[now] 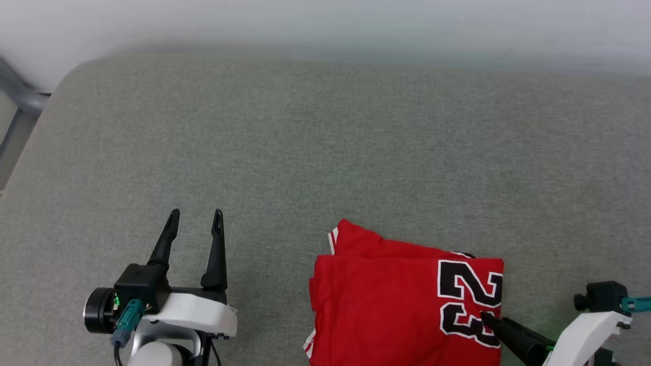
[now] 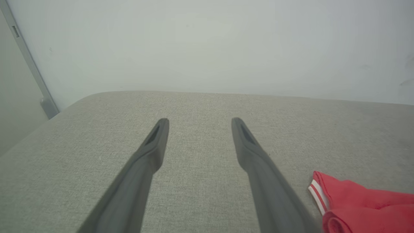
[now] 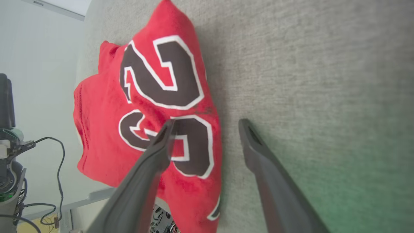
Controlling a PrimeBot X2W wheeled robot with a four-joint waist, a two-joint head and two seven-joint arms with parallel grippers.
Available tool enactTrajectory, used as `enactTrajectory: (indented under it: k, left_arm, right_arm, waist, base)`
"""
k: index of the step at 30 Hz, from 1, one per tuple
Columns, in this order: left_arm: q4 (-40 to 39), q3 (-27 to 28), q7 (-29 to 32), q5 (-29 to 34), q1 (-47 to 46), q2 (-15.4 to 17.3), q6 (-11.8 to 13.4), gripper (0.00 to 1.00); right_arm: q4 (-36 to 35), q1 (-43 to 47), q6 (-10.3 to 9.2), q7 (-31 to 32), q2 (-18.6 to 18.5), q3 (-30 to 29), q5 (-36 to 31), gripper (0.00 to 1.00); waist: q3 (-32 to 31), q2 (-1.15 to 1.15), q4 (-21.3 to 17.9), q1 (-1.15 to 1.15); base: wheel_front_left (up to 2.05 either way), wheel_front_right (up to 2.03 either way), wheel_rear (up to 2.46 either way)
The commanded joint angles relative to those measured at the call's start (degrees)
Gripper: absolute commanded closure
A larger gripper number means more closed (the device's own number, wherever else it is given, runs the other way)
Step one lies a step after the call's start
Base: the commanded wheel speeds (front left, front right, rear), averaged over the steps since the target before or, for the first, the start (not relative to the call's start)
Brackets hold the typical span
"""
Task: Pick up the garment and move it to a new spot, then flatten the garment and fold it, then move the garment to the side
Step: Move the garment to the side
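The garment (image 1: pixel 386 305), a red jersey with black white-outlined numerals, lies folded into a rough rectangle at the near right of the grey padded surface (image 1: pixel 325 152). My right gripper (image 1: pixel 496 325) is open at the jersey's right edge. In the right wrist view the right gripper (image 3: pixel 207 123) straddles that edge, one finger over the numerals of the garment (image 3: pixel 93 129) and the other over bare grey fabric. My left gripper (image 1: pixel 197 213) stands open over the surface, left of the jersey and apart from it. The left gripper (image 2: pixel 200 121) holds nothing; a striped corner of the garment (image 2: pixel 365 204) shows at the lower right.
A pale wall runs along the surface's far edge. A grey metal frame (image 1: pixel 20 101) stands past the rounded far-left corner. Dark cables and part of my left arm show at the left edge of the right wrist view. Broad grey surface stretches behind the jersey.
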Motion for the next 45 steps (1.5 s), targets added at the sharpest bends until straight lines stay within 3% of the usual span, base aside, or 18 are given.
enactTrajectory:
  k: [1,8,9,10,11,12,22,26,28,38,45]
  left_arm:
    - [-0.28,0.36,-0.28,0.37,-0.9,-0.53,-0.24,0.0]
    - [-0.56,1.47,-0.28,1.63,-1.87,-2.02,-1.23,0.0]
    - [-0.6,1.66,-0.28,1.8,-1.95,-2.17,-1.41,0.0]
    - [-0.56,1.85,-0.28,1.86,-1.97,-2.23,-1.67,0.0]
    - [-0.51,2.04,-0.28,2.05,-2.01,-2.31,-1.69,0.0]
    - [-0.47,2.24,-0.28,2.25,-2.05,-2.46,-1.82,0.0]
    - [0.73,4.01,-0.28,3.74,0.83,-2.96,-2.84,0.0]
    - [-0.02,4.51,-0.22,4.77,1.89,-2.68,-3.23,0.0]
    - [-2.91,4.53,-0.22,6.25,1.7,-2.13,-3.46,0.0]
    - [-6.73,4.14,0.79,8.4,-2.31,0.48,-3.75,0.0]
    - [-10.98,3.87,3.8,9.07,-5.45,2.62,-4.59,0.0]
  right_arm:
    - [1.25,-1.14,-0.03,0.64,-0.52,1.09,1.13,0.0]
    - [6.98,-2.57,-0.1,4.48,-1.42,6.57,2.82,0.0]
    - [7.41,-2.86,-0.12,4.75,-1.52,7.16,2.73,0.22]
    - [7.68,-3.02,-0.15,4.99,-1.56,7.56,2.66,0.57]
    - [7.78,-3.24,-0.15,4.94,-1.42,7.82,2.74,0.72]
    - [7.9,-3.63,-0.15,4.9,-1.49,8.08,2.63,1.0]
    - [4.91,-5.35,-0.07,1.36,-4.43,8.33,-0.68,1.0]
    - [3.18,-6.33,-0.05,1.46,-6.71,6.64,-4.61,1.0]
    - [1.69,-9.9,-0.04,3.96,-10.1,4.02,-8.07,1.0]
    - [5.47,-19.09,-0.04,1.43,-9.49,3.17,-11.43,1.0]
    - [10.94,-27.67,-0.04,-4.57,-9.61,3.37,-12.63,1.0]
  waist:
    - [1.57,0.0,1.31,-0.01]
    - [2.91,0.0,2.53,-0.01]
    - [2.99,0.0,2.64,-0.01]
    - [3.03,0.0,2.75,-0.01]
    - [3.03,0.0,2.8,-0.01]
    - [2.98,0.0,2.86,-0.01]
    - [-2.23,0.0,0.99,-0.01]
    - [-3.91,0.0,-3.4,-0.01]
    - [-0.34,0.0,-15.02,-0.01]
    - [7.76,0.0,-29.05,-0.01]
    - [13.16,0.0,-33.95,-0.01]
  base:
    - [0.0,0.0,0.0]
    - [0.0,0.0,0.0]
    - [0.0,0.0,0.0]
    - [0.0,0.0,0.0]
    - [0.0,0.0,0.0]
    - [0.0,0.0,0.0]
    - [0.0,0.0,0.0]
    - [0.0,0.0,0.0]
    - [0.0,0.0,0.0]
    - [0.0,0.0,0.0]
    - [0.0,0.0,0.0]
